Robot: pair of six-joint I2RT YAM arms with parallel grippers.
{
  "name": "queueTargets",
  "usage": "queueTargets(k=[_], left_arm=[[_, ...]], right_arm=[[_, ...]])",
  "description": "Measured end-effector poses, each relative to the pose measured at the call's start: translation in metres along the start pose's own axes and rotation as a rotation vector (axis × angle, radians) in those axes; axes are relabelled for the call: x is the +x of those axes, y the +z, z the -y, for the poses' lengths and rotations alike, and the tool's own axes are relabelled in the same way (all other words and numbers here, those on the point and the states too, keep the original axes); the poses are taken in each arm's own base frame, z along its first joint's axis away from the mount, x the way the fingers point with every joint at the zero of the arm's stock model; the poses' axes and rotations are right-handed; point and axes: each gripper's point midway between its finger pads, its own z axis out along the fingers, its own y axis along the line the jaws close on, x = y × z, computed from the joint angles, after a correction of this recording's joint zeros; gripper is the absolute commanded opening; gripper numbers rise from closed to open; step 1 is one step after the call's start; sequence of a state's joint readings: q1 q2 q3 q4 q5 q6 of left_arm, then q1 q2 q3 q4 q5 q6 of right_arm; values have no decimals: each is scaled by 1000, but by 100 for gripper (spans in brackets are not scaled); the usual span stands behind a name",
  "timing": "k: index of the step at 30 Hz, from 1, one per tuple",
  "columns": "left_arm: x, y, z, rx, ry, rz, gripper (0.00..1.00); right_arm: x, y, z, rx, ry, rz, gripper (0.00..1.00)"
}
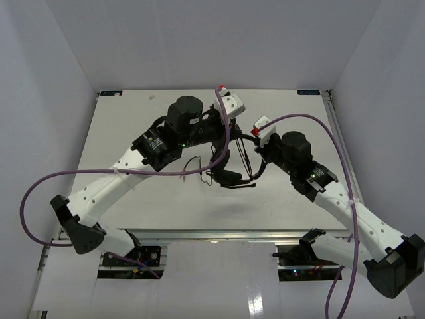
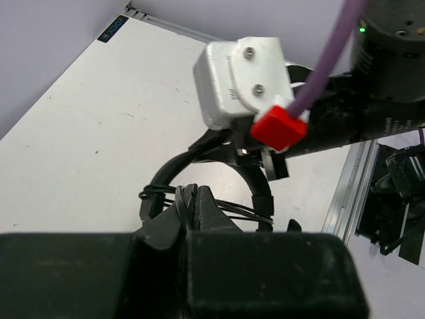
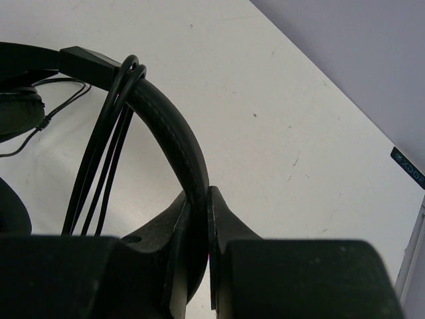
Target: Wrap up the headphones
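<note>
In the top view the headphones [image 1: 232, 176] are sitting over the centre of the table [image 1: 133, 119], with the left arm [image 1: 119, 176] reaching in from lower left and the right arm [image 1: 332, 196] from lower right. The cord [image 1: 194, 163] is trailing to their left. In the right wrist view the headband [image 3: 169, 133] is arching from upper left down into the right gripper [image 3: 199, 216] at bottom centre, with cord loops hanging over it at upper left. In the left wrist view the cord is passing through the left gripper [image 2: 192, 199] at lower centre, in front of the headband.
</note>
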State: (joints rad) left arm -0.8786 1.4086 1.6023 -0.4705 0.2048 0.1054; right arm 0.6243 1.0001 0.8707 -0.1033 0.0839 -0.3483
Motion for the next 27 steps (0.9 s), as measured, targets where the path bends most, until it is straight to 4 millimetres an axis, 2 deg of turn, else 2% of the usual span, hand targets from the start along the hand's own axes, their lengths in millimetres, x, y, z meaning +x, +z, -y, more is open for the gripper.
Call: queueTargets(k=[8, 13, 19, 27], left_arm=[[21, 9, -49, -37, -45, -34, 0], [34, 14, -69, -22, -86, -39, 0], [49, 32, -75, 51, -141, -48, 0], [56, 48, -74, 126, -183, -38, 0]], right_arm=[[-8, -5, -5, -35, -4, 37, 8], [-13, -6, -9, -60, -4, 58, 8], [-12, -7, -11, -73, -3, 50, 8], [-7, -7, -16, -95, 1, 30, 8]])
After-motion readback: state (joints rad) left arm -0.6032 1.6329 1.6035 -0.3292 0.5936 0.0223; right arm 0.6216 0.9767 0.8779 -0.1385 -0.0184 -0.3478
